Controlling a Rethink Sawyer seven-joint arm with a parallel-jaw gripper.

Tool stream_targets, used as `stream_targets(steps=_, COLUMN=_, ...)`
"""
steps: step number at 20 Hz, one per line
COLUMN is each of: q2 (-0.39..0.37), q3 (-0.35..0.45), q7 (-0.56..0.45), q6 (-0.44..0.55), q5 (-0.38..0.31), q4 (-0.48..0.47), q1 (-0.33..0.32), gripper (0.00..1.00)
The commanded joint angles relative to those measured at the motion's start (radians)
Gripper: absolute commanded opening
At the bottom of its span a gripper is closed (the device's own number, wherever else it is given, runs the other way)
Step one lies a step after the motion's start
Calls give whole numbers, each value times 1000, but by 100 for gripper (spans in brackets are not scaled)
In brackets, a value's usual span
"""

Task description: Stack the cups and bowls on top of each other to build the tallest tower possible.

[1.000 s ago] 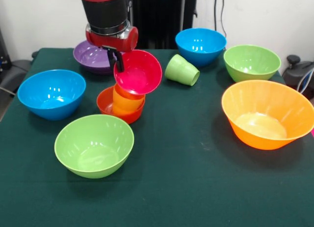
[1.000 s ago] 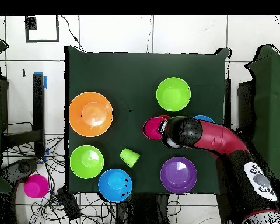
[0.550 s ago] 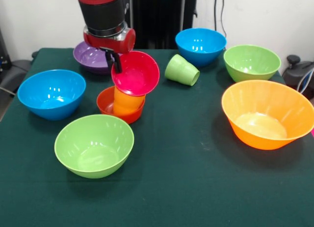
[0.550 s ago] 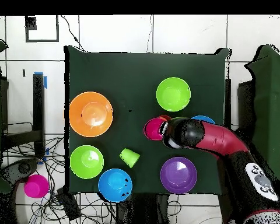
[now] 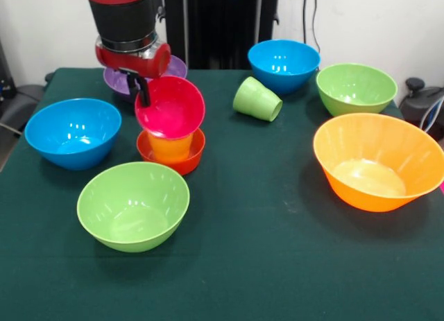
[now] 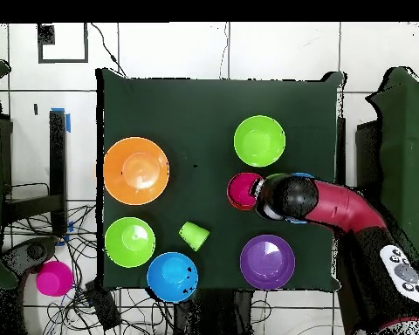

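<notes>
Held tilted by dark fingers [image 5: 143, 90] pinching its far rim at about 11 o'clock: magenta bowl [image 5: 171, 107], glossy and round, mouth tipped toward the camera, its underside on or just above the ribbed orange cup [image 5: 170, 146] standing upright in the small red-orange bowl [image 5: 171, 153]. Bowl centre about in line over the cup, so judged to need levelling before release. Elsewhere on the green desk [image 5: 277, 252], a light green cup [image 5: 257, 99] on its side at 2 o'clock of the tower.
</notes>
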Motion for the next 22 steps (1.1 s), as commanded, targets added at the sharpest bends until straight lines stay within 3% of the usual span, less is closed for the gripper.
stream_targets(steps=1, q2=52, q3=29, q7=-92, q6=-40, q5=-100, q4=-82, q1=-10, gripper=0)
stream_targets(steps=22, q2=19, q3=-13, q7=57, q6=-114, q5=-68, q4=22, q1=21, gripper=0)
